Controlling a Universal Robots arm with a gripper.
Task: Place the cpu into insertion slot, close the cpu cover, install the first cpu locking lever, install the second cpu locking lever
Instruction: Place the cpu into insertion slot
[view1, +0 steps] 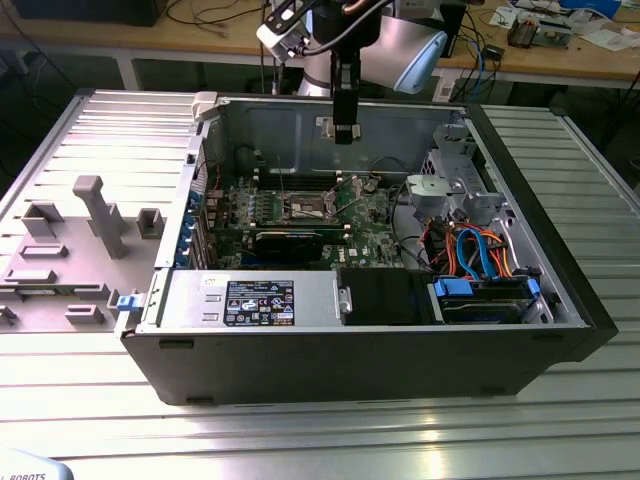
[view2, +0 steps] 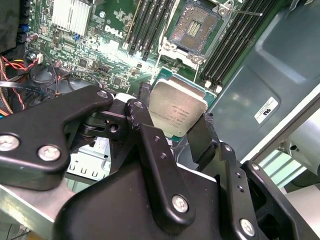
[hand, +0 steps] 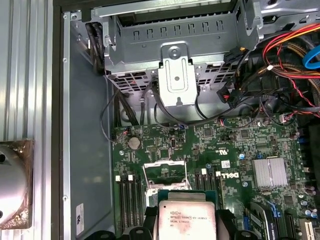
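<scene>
Gripper (view1: 344, 130) hanging over open computer case (view1: 330, 365), clamped on edges of silver-topped cpu (view2: 177, 111), cpu held clear of bare insertion slot (view2: 196, 22) on green motherboard (hand: 240, 145)

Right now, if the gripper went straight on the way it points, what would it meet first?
Probably the motherboard close by the insertion slot, the cpu held in the gripper touching first; depth is unclear.

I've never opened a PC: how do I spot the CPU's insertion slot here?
Look inside the open black metal computer case, at the green circuit board lying on its floor. Mid-board, flanked by long black memory slots, sits the insertion slot: the only square, silver-rimmed dark recess.
</scene>
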